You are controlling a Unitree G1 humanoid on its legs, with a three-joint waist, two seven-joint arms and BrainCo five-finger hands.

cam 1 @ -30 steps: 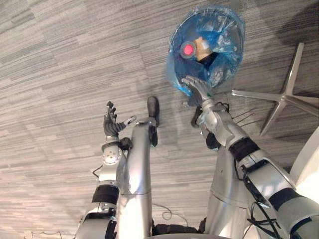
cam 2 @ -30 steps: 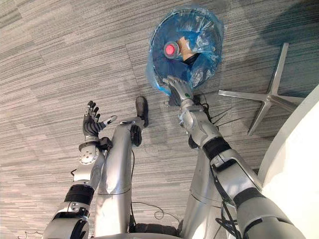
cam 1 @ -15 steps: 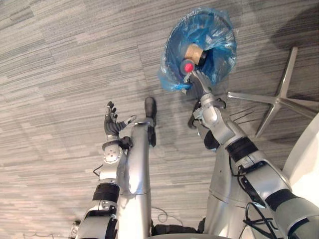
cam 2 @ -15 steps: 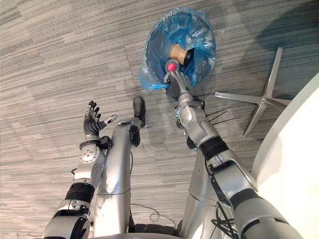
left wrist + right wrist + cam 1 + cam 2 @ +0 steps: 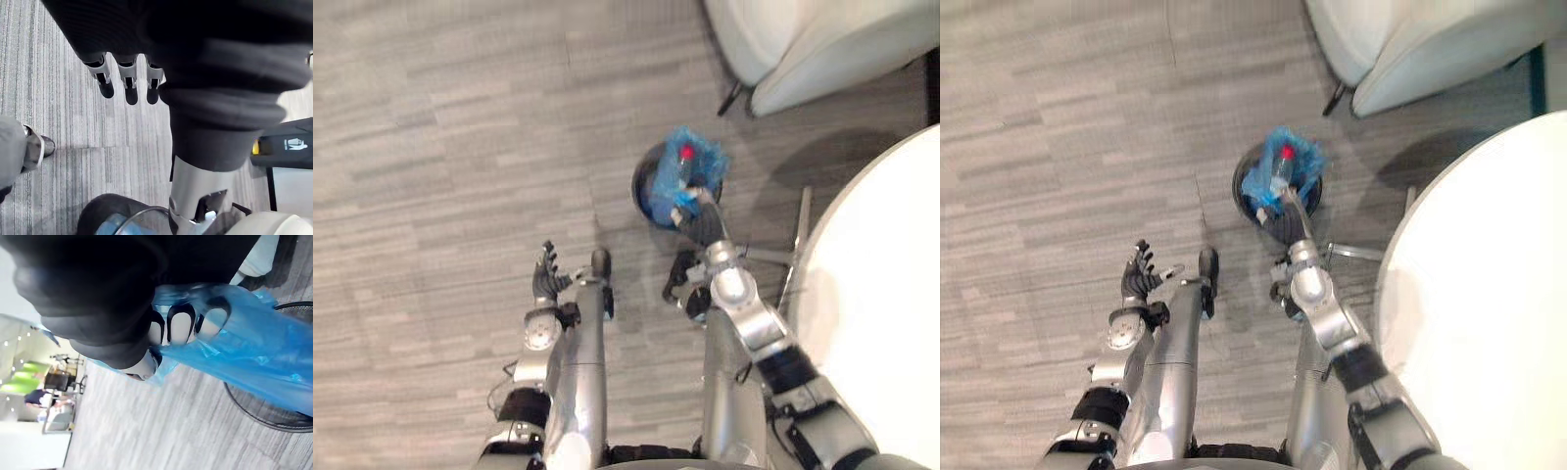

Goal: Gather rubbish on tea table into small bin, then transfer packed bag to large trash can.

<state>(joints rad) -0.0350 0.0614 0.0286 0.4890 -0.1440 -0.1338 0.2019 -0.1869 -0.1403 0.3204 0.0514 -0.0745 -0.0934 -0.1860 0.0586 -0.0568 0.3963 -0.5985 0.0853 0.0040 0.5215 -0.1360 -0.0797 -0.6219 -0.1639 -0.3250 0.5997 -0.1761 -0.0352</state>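
The small dark bin stands on the carpet, lined with a blue plastic bag. A bottle with a red cap pokes up inside the bag. My right hand is at the near side of the bin. In the right wrist view its fingers are curled round a bunched fold of the blue bag, above the bin's wire rim. My left hand hangs open over bare carpet to the left, its fingers straight and holding nothing.
A round white table fills the right side, with a metal base leg beside the bin. A pale armchair stands beyond the bin. Grey carpet spreads to the left.
The whole picture has shifted and pulled back, so the camera moved. The bag's mouth, spread wide over the rim before, is now bunched in my right hand. My left hand is still open but higher.
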